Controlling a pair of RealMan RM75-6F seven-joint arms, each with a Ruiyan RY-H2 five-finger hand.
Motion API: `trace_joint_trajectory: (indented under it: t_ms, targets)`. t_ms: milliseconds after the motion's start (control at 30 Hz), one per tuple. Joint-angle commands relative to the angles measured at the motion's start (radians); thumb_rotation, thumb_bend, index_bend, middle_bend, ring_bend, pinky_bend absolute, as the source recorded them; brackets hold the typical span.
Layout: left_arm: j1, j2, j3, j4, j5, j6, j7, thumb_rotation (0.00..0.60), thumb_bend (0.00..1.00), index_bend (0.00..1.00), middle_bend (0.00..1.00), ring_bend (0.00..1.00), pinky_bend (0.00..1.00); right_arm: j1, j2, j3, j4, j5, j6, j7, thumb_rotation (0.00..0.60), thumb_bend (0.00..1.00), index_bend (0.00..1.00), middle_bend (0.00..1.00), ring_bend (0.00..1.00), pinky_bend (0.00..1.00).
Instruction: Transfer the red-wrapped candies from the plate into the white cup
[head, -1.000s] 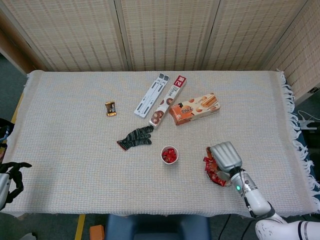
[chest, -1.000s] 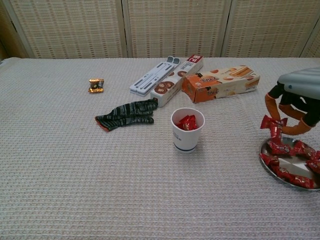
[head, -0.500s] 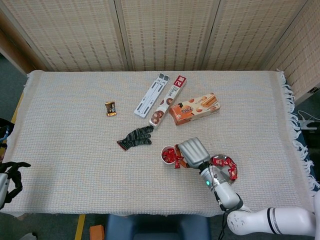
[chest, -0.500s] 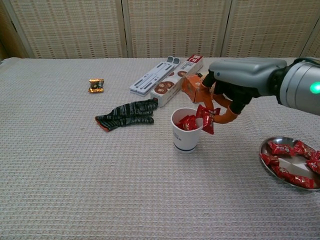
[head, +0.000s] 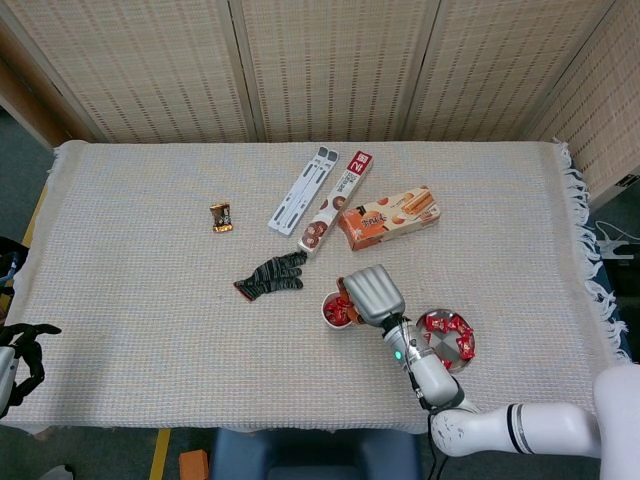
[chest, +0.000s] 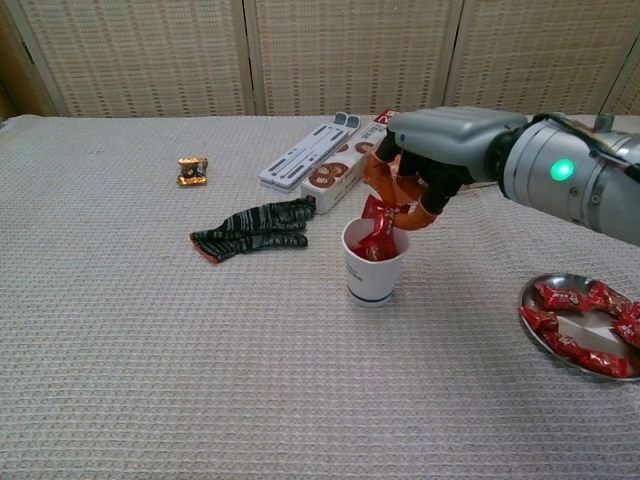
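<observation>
Right robot hand (chest: 415, 170), fingers pinching a red-wrapped candy (chest: 379, 222), directly above white paper cup (chest: 374, 270); round metal plate (chest: 540, 331) lies near right.

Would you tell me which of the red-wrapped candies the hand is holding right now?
The candy pinched by the right hand directly above the white cup; the others lie on the plate and in the cup.

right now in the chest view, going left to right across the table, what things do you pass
wrapped snack → striped glove → white cup with the right hand holding a red candy over it → plate of candies
</observation>
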Motion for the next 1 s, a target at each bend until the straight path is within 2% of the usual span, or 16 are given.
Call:
trace_joint_trajectory:
  t_ms: [33, 500, 733, 1000]
  targets:
    - [0.000, 0.001, 0.000, 0.000, 0.000, 0.000, -0.001, 0.600, 0.42, 0.35, 0.24, 0.27, 0.28, 0.011, -0.017, 0.002, 0.026, 0.010, 0.002, 0.000, 0.600, 0.31, 0.60, 0.82, 0.79, 1.00]
    - [0.002, 0.000, 0.000, -0.001, 0.003, 0.004, 0.001, 0.600, 0.42, 0.35, 0.24, 0.27, 0.28, 0.034, -0.073, 0.001, 0.122, 0.020, 0.002, 0.011, 0.600, 0.31, 0.60, 0.82, 0.79, 1.00]
    - [0.001, 0.001, -0.001, -0.001, -0.002, 0.001, -0.005, 0.600, 0.42, 0.34, 0.24, 0.27, 0.28, 0.027, -0.074, -0.006, 0.128, -0.036, 0.003, 0.052, 0.600, 0.31, 0.54, 0.82, 0.79, 1.00]
    - [0.001, 0.001, 0.001, -0.002, 0.000, 0.001, -0.001, 0.600, 0.42, 0.35, 0.24, 0.27, 0.28, 0.015, -0.060, -0.012, 0.127, -0.070, -0.014, 0.099, 0.600, 0.21, 0.49, 0.82, 0.79, 1.00]
